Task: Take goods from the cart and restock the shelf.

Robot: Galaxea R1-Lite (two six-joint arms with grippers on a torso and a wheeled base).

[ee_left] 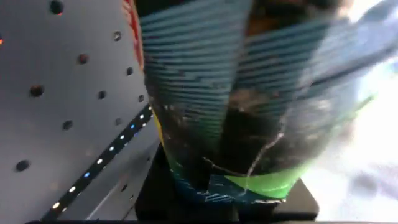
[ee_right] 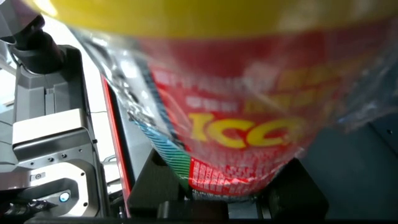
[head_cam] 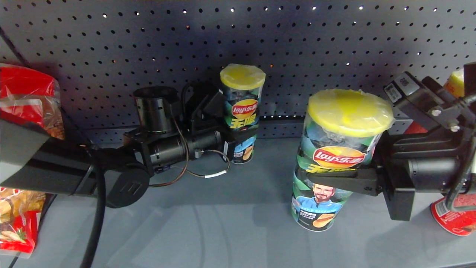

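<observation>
Two cans are held upright at the shelf [head_cam: 223, 230]: the rear can [head_cam: 242, 108], by the pegboard [head_cam: 316, 33], clamped in the left pincer [head_cam: 241, 139]; the front can [head_cam: 340, 149] clamped in the right pincer [head_cam: 334, 179]. Each base should be seated flat before release.

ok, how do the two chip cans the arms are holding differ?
Back can, in the left gripper, stands by the pegboard; front can, in the right gripper, is nearer the front edge of the shelf. Back can looks upright; front can seems to lean a little. Back can is gripped low, front can near mid-height. Both have yellow lids and the same label.
</observation>
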